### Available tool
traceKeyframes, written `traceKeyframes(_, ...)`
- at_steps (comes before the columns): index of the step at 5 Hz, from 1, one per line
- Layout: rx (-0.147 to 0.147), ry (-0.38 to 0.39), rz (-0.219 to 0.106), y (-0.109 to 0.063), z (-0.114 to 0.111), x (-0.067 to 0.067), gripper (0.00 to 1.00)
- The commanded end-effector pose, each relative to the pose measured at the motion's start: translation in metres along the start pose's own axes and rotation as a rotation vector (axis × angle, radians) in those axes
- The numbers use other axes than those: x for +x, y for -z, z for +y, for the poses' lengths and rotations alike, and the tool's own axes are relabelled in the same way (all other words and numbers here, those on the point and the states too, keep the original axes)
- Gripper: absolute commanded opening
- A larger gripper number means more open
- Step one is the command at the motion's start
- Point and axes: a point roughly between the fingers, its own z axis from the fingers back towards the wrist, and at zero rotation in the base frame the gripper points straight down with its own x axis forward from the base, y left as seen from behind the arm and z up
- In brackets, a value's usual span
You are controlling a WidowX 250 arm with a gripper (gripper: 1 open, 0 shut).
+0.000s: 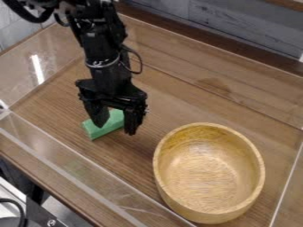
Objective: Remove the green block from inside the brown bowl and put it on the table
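The green block (101, 128) lies flat on the table (207, 93), to the left of the brown bowl (210, 171). The bowl's inside is bare. My black gripper (115, 120) points straight down right over the block, open, with one finger on each side of the block's far end. Nothing is held. The fingers hide part of the block.
Low clear acrylic walls (71, 164) run along the table's near and left edges. A grey plank wall (236, 22) stands behind the table. The arm (95, 35) rises up and to the left from the gripper.
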Motion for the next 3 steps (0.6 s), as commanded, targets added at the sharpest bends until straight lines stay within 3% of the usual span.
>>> traceKeyframes(1,0.001,-0.008,-0.034,-0.0037,0.005,0.0078,1.0)
traceKeyframes(2,-0.002,-0.018,-0.029,0.0001,0.0069,0.008,1.0)
traceKeyframes(3,-0.006,-0.025,-0.024,0.0034,0.0077,0.0082,0.0)
